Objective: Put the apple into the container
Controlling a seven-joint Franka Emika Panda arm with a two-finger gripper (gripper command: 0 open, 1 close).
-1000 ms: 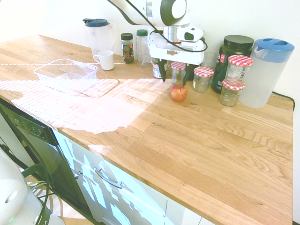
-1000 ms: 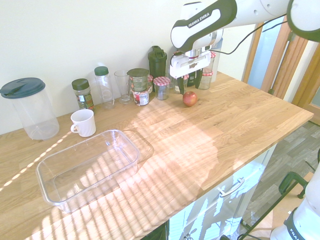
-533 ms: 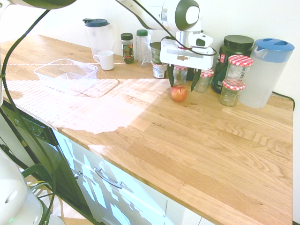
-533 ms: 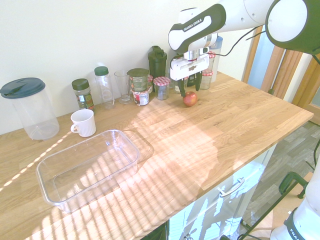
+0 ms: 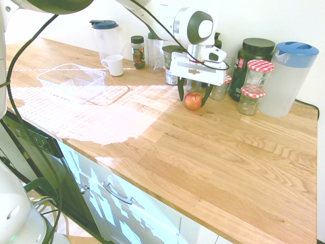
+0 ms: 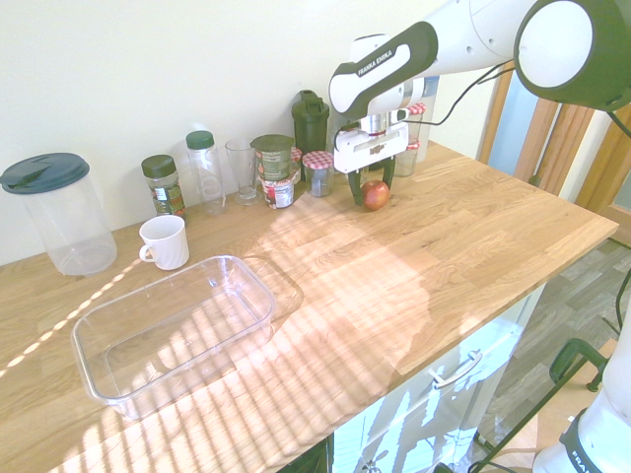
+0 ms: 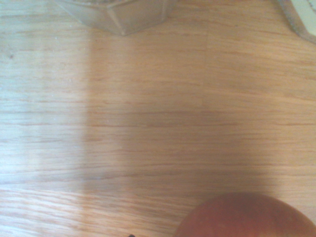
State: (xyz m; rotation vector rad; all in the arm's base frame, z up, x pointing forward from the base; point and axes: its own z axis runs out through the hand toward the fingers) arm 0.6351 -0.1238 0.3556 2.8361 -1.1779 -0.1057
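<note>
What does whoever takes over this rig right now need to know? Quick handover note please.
Gripper: open, lowered with a finger on each side of the apple; not closed on it.
Apple: on the wooden counter, in front of the jars with red-checked lids, not lifted.
Container: clear tray, empty, well along the counter from the apple, near the white mug.
Done: approach and descent over the apple.
Left: close on the apple, lift, carry it to the container, release inside.

Sunlit wooden countertop (image 5: pixel 213 152) against a pale wall (image 6: pixel 148 69).
</note>
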